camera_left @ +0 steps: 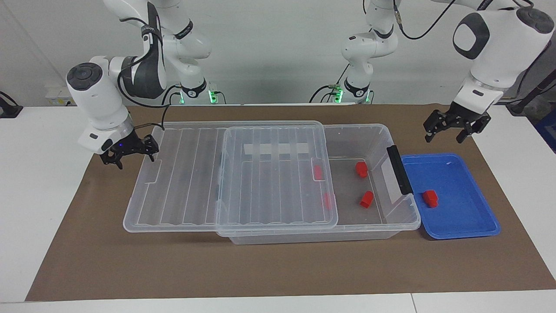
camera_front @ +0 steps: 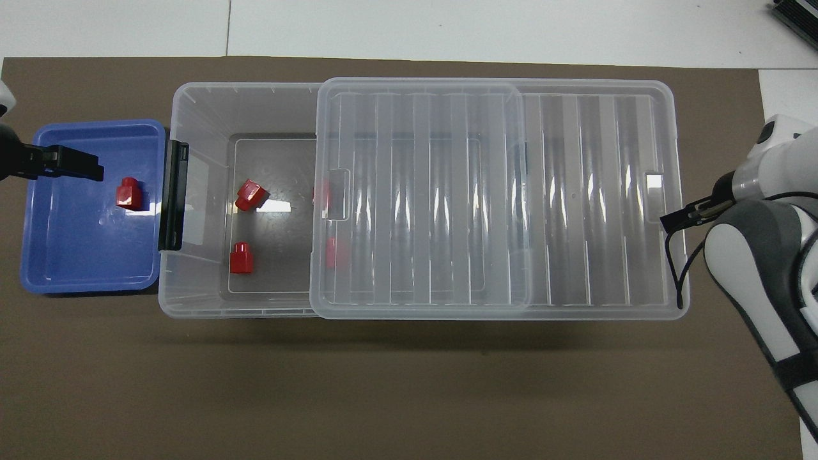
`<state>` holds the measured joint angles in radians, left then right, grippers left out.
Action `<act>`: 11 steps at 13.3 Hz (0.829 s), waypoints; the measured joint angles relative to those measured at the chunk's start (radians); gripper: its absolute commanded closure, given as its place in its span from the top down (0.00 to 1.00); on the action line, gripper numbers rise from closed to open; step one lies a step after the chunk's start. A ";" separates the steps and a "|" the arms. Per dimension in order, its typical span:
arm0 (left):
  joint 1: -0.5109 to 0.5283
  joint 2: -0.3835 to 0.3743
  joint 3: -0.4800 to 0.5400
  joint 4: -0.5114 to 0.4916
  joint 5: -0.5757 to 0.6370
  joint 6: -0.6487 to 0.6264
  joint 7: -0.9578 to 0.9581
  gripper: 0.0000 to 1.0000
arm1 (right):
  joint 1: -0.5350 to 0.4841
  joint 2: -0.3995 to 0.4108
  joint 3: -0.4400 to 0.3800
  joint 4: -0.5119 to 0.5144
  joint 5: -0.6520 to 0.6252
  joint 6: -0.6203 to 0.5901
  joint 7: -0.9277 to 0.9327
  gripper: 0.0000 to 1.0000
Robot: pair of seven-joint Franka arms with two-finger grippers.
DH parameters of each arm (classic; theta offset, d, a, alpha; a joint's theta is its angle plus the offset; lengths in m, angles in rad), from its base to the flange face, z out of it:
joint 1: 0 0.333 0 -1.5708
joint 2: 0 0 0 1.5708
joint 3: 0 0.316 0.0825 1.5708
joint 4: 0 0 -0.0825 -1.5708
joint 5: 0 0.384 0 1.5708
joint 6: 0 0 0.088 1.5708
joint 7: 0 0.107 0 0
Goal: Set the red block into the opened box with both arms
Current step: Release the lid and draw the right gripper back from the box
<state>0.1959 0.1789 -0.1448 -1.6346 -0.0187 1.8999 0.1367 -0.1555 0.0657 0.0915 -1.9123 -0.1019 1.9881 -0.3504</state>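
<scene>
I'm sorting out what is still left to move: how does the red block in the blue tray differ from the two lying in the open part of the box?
The red block in the blue tray lies outside the box; the two blocks rest on the box's floor, clear of the slid-back lid. The tray block stands alone; those are a pair. All look alike: small, bright red, with no hand on them.

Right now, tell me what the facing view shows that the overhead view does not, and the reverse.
Facing view only: both arm bases, and the whole left end effector and right end effector, open, raised.

Overhead view only: the box floor seen straight down.

Both: the lid slid toward the right arm's end, red blocks inside the box, one red block in the blue tray.
</scene>
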 measured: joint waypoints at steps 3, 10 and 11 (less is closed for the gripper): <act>0.036 0.046 0.001 -0.036 0.000 0.122 0.010 1.00 | 0.001 -0.033 0.001 0.001 0.000 0.000 0.045 1.00; 0.080 0.177 -0.006 -0.170 0.000 0.401 0.022 1.00 | 0.101 -0.106 0.019 0.029 0.001 -0.045 0.448 1.00; 0.081 0.191 -0.005 -0.199 0.000 0.450 0.023 1.00 | 0.116 -0.106 0.020 0.049 0.004 -0.053 0.492 1.00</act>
<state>0.2772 0.3699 -0.1498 -1.8337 -0.0183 2.3499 0.1596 -0.0398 -0.0403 0.1110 -1.8634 -0.0979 1.9347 0.1414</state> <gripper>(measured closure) 0.000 0.000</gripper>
